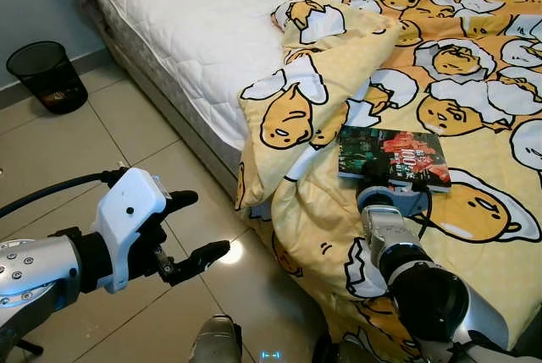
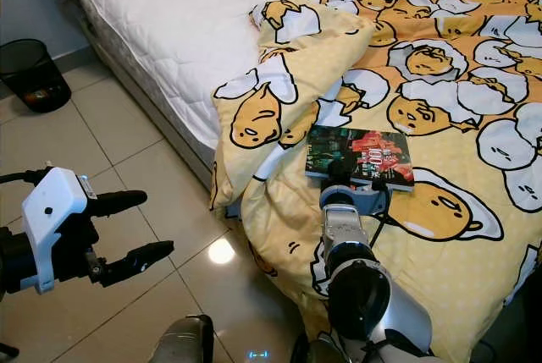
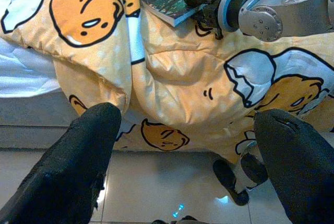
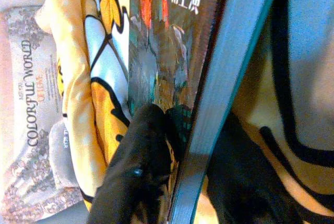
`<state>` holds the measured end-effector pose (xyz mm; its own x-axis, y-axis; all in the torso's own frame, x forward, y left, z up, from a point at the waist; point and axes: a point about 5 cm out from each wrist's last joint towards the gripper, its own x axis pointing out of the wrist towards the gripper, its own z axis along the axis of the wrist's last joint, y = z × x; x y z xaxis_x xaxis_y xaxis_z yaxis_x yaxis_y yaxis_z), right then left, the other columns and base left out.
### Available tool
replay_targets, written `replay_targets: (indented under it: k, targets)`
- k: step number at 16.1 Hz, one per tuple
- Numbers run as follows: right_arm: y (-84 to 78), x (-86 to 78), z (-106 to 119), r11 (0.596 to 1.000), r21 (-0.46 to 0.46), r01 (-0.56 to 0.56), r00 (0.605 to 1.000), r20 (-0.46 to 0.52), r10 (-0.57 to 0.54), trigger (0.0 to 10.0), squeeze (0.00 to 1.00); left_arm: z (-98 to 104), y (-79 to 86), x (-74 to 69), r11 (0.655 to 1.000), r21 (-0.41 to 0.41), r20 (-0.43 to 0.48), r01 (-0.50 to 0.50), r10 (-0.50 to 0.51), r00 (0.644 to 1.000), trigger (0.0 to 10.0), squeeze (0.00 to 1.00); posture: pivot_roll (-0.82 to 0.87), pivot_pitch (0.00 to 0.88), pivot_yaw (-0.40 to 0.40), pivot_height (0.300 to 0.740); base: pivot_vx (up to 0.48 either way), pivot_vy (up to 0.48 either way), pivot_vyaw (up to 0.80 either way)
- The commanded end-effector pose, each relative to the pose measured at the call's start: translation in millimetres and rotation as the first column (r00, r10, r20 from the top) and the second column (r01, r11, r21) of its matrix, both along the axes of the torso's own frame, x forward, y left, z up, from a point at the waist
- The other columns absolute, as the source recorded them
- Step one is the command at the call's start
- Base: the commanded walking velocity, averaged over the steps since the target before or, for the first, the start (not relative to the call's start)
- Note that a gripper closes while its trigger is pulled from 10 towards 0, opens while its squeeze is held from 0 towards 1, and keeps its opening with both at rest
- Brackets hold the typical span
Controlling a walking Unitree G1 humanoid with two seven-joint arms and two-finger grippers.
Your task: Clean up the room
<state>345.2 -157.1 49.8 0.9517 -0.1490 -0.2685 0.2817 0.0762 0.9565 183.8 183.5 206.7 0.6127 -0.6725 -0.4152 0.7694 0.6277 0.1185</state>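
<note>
A dark book (image 1: 394, 158) with a red and green cover lies flat on the yellow cartoon-egg duvet (image 1: 474, 67) near the bed's side edge. My right gripper (image 1: 396, 184) is at the book's near edge. In the right wrist view one black finger (image 4: 141, 172) lies on the cover and the other (image 4: 245, 192) sits under the book (image 4: 172, 51), so the gripper is shut on it. My left gripper (image 1: 206, 223) hangs open above the tiled floor beside the bed, with nothing between its fingers (image 3: 78, 166).
The duvet is bunched and hangs over the bed's side, leaving the white mattress (image 1: 195, 16) bare at the far left. A black mesh bin (image 1: 47, 75) stands on the floor by the wall. My foot (image 1: 216, 342) shows at the bottom.
</note>
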Motion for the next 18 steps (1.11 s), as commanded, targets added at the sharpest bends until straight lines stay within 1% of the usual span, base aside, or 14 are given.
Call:
replay_targets:
  k: [1,5,6,7,8,9,10,11,12,14,15,16,17,18]
  targets:
    - [-3.0,1.2,2.0,1.000,0.010,0.022,1.000,0.009,-0.022,0.0,0.00,-0.4,0.1,0.7,1.000,0.005,-0.002,0.001,-0.001,1.000,10.0,1.00,0.50,0.182,0.019,0.740,0.000,0.000,0.00]
    - [-3.3,-0.5,-0.6,1.000,0.008,0.024,1.000,-0.008,-0.024,0.0,0.00,-0.8,0.4,1.5,1.000,0.006,-0.001,0.001,-0.001,1.000,10.0,1.00,0.49,0.176,0.023,0.740,0.000,0.000,0.00]
    - [-0.5,-0.3,-0.5,1.000,-0.012,-0.003,1.000,-0.003,0.003,0.0,0.00,-1.7,0.1,2.0,1.000,0.006,-0.002,0.003,-0.003,1.000,10.0,1.00,0.48,0.167,0.025,0.740,0.000,0.000,0.00]
    - [2.1,0.2,0.0,0.998,-0.052,-0.039,0.999,-0.005,0.039,0.0,0.00,-3.2,-0.9,3.9,1.000,0.002,-0.001,0.004,-0.004,1.000,10.0,1.00,0.47,0.155,0.025,0.740,0.000,0.000,0.00]
    - [2.8,0.4,0.3,0.997,-0.066,-0.050,0.999,-0.006,0.050,0.0,0.00,-3.7,-1.4,4.8,1.000,-0.001,0.000,0.005,-0.005,1.000,10.0,1.00,0.47,0.155,0.025,0.740,0.000,0.000,0.00]
    - [1.8,0.8,1.1,0.995,-0.082,-0.054,0.999,-0.002,0.054,0.0,0.00,-4.9,-2.8,6.5,1.000,-0.011,0.003,0.004,-0.004,1.000,10.0,1.00,0.44,0.142,0.022,0.740,0.000,0.000,0.00]
    - [-4.9,1.6,3.4,0.994,-0.105,-0.039,0.999,0.012,0.041,0.0,0.00,-8.5,-7.8,10.7,0.999,-0.042,0.011,0.003,-0.003,1.000,10.0,1.00,0.39,0.116,0.013,0.740,0.000,0.000,0.00]
    - [-8.7,1.8,4.6,0.992,-0.118,-0.032,0.999,0.020,0.034,0.0,0.00,-10.6,-10.8,13.1,0.998,-0.055,0.015,0.005,-0.004,1.000,10.0,1.00,0.38,0.110,0.012,0.740,0.000,0.000,0.00]
    - [-15.8,2.1,6.7,0.988,-0.154,-0.031,0.999,0.033,0.037,0.0,0.00,-15.9,-18.1,20.1,0.996,-0.087,0.024,0.011,-0.008,1.000,10.0,1.00,0.32,0.072,-0.004,0.740,0.000,0.000,0.00]
    - [-23.3,3.1,11.5,0.979,-0.201,-0.038,0.997,0.064,0.052,0.0,0.00,-20.5,-25.0,29.3,0.992,-0.126,0.042,0.010,-0.005,0.999,10.0,1.00,0.28,0.048,-0.015,0.740,0.000,0.000,0.00]
    - [-33.0,4.5,19.3,0.968,-0.251,-0.033,0.993,0.105,0.061,0.0,0.00,-23.6,-27.1,38.2,0.988,-0.156,0.061,-0.014,0.024,0.998,10.0,1.00,0.23,0.005,-0.030,0.740,0.000,0.000,0.00]
    - [-42.7,4.3,26.1,0.956,-0.292,-0.038,0.990,0.121,0.077,0.0,0.00,-25.5,-28.0,49.3,0.981,-0.184,0.092,-0.055,0.073,0.993,10.0,1.00,0.18,0.000,-0.045,0.740,0.000,0.000,0.00]
    - [-46.1,3.7,29.8,0.936,-0.343,-0.073,0.988,0.104,0.115,0.0,0.00,-24.6,-28.3,55.4,0.977,-0.201,0.108,-0.072,0.095,0.990,10.0,1.00,0.15,0.000,-0.046,0.740,0.000,0.000,0.00]
    - [-47.9,2.5,34.7,0.895,-0.429,-0.122,0.982,0.078,0.171,0.0,0.00,-24.1,-28.6,63.3,0.971,-0.219,0.124,-0.094,0.123,0.985,10.0,1.00,0.14,0.000,-0.042,0.740,0.000,0.000,0.00]
